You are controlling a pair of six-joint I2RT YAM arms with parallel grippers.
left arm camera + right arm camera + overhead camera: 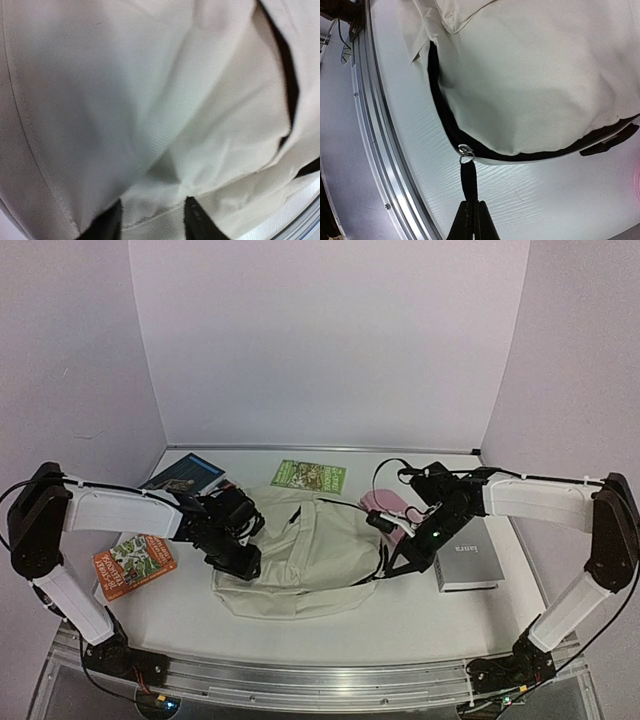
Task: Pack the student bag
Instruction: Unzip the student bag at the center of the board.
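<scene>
From where I stood, the metal rail (320,685) along the table's near edge came first. Just past it the student bag (310,560) lay slumped flat in the middle of the table (420,625). The right claw (470,217) was closed tight on the black zip pull (468,180) at the bag's right-hand near side, and the zip there gaped a little onto dark lining. The left claw (152,220) sat at the bag's left end, and it looked to me to be open, with cream cloth between its fingers.

I judged that the worry was the cloth's softness. A hard tug on the pull could drag the whole bag instead of running the zip. The narrow strap might also slip free.

An orange book (135,565) and a grey box (468,565) flanked the bag. Further back, the pink pencil case (385,505) lay close to the right arm, where a swing could knock it. A green book (309,476) and a dark blue book (185,473) lay at the far end.
</scene>
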